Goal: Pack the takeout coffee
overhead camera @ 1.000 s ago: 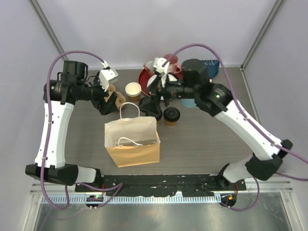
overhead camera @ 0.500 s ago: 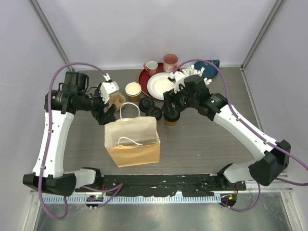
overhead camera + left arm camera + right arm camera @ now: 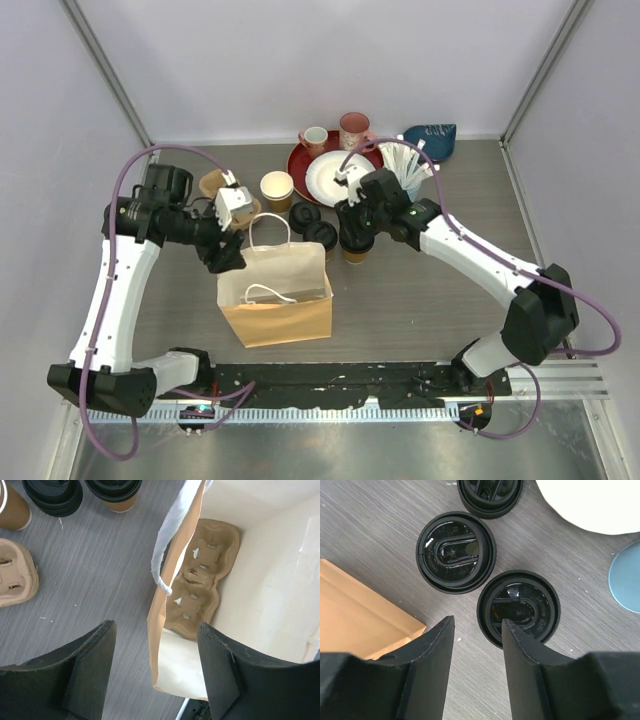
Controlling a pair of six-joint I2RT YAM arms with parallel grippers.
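**Paper bag** (image 3: 275, 300): tan kraft, pale inside, twisted white cord handles. It stood upright at mid-table with its mouth open to the top, likely so cups could go straight down.

**Pulp carrier** (image 3: 200, 577): moulded beige fibre with lobed wells and slit tabs. It lay flat on the bag's floor, presumably to keep cups from tipping. A spare carrier (image 3: 17, 577) sat on the grey wood-grain table (image 3: 370, 520), outside the bag.

**Takeout coffee:** the first lidded cup (image 3: 456, 552) and second lidded cup (image 3: 518, 607) were tan paper under glossy round black lids. They stood close together just behind the bag, and neither was packed. An unlidded cup (image 3: 277, 187), white inside, stood farther back.

**Right gripper** (image 3: 477, 620): fingers spread and empty. It hung above the second lidded cup, apparently lined up to straddle it.

**Left gripper** (image 3: 155, 627): fingers spread and empty, one on either side of the bag's side wall. It was judged to be placed to steady the bag's mouth.
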